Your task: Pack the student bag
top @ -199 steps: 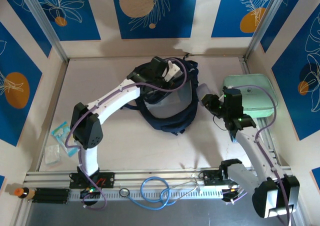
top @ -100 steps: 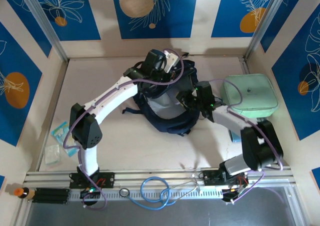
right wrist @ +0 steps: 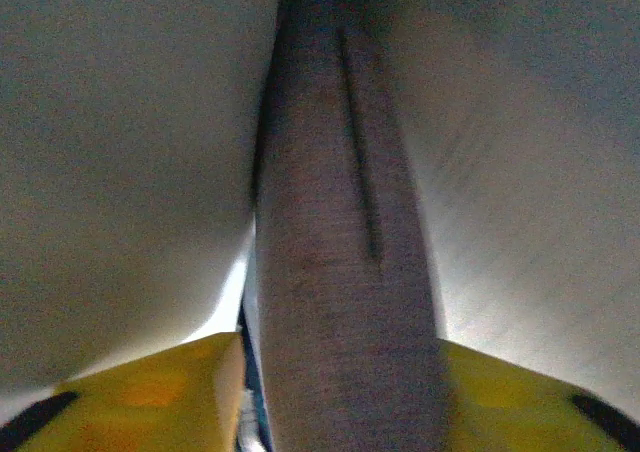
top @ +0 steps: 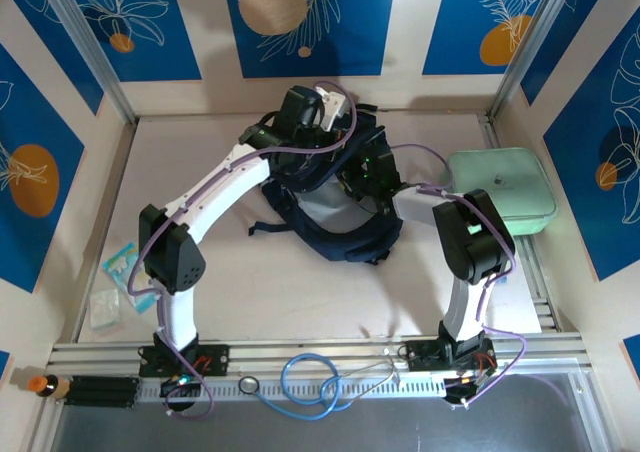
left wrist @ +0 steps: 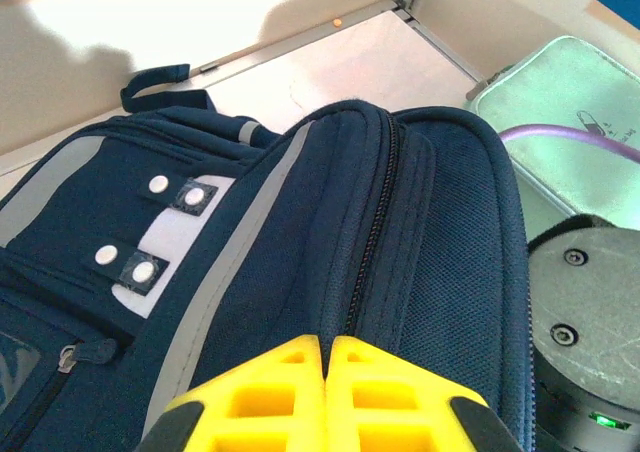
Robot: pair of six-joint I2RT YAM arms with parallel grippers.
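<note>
The student bag (top: 345,237) lies toward the back of the counter (top: 260,287). The left end effector (top: 325,122) hangs over its far edge. The right end effector (top: 362,172) reaches inside its open main compartment, near a mint-green case (top: 500,187).

The student bag (left wrist: 290,262) is matt woven cloth with rough mesh panels.

We find no legible txt, nos. or brand names anywhere. The mint case (left wrist: 560,82) carries a small dark print nr its edge, too tiny to read. On the bag (left wrist: 440,232), a pale mark sits at the lower left of the left wrist view, cut off by the frame, also unreadable.
</note>
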